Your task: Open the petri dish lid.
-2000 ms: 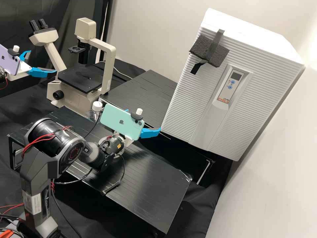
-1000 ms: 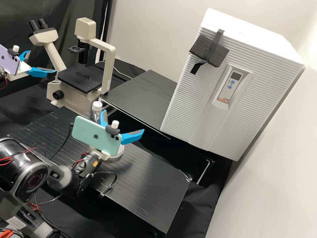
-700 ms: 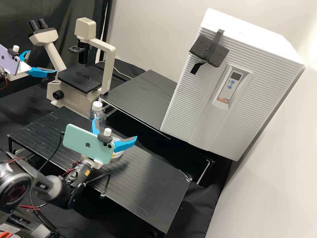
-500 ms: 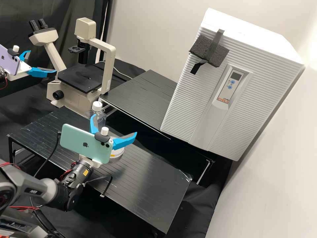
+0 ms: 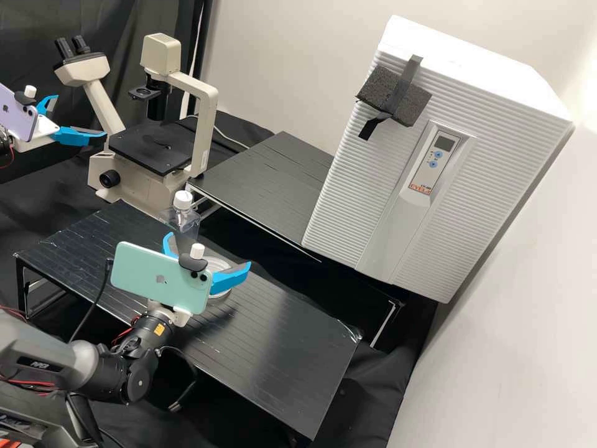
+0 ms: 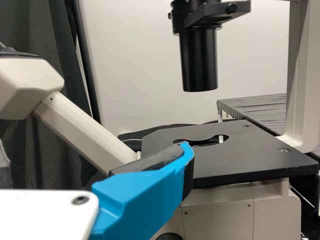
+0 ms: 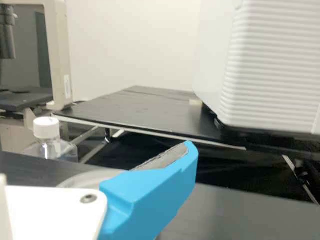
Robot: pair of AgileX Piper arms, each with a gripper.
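In the high view my right gripper (image 5: 208, 254), on the arm with the green phone, stands open over the low black bench. Beside and partly behind its nearer finger is the round, clear petri dish (image 5: 217, 266), its lower part hidden by the finger and the phone; whether its lid is on I cannot tell. The right wrist view has the right gripper (image 7: 150, 192) with one blue finger showing, and the dish's pale rim (image 7: 82, 178) just beyond. My left gripper (image 5: 79, 116) is open at the far left, near the microscope; the left wrist view has the left gripper (image 6: 142, 195) before the stage.
A clear bottle with a white cap (image 5: 183, 200) stands close behind the right gripper. The microscope (image 5: 152, 146) is at the back left, and a white incubator (image 5: 385, 205) at the right beside a raised black shelf (image 5: 267, 180).
My right arm has swung left, from near the incubator's lower corner to beside the dish, uncovering more of the dish and both blue fingers. The left arm has kept still.
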